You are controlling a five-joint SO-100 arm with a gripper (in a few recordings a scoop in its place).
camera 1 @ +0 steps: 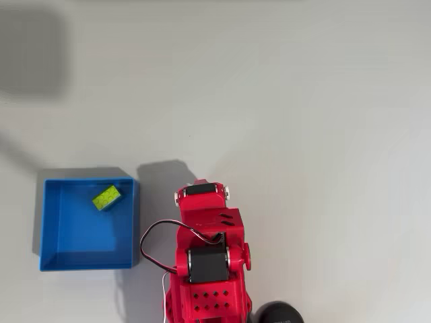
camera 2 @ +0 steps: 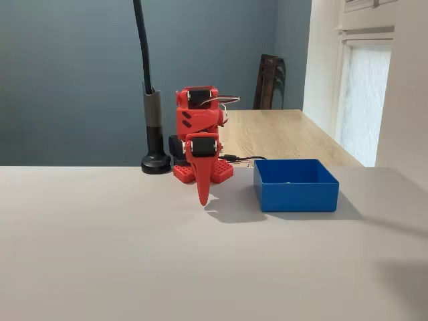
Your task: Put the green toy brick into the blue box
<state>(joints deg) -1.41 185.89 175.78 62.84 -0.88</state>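
Note:
The green toy brick [camera 1: 106,197] lies inside the blue box [camera 1: 87,261], close to the box's upper right corner in the overhead view. In the fixed view the blue box [camera 2: 297,194] stands right of the red arm, and its wall hides the brick. My gripper [camera 2: 202,199] points down at a slant in front of the arm's base, its tip close to the table and left of the box. Its fingers sit together in one tapered point with nothing between them. Seen from overhead, the folded arm [camera 1: 205,229] stands just right of the box.
A black pole on a round base [camera 2: 156,162] stands beside the arm's base, and the round base [camera 1: 276,313] also shows at the bottom edge from overhead. A wooden table [camera 2: 287,134] stands behind. The grey tabletop [camera 1: 303,121] stretches wide around the arm.

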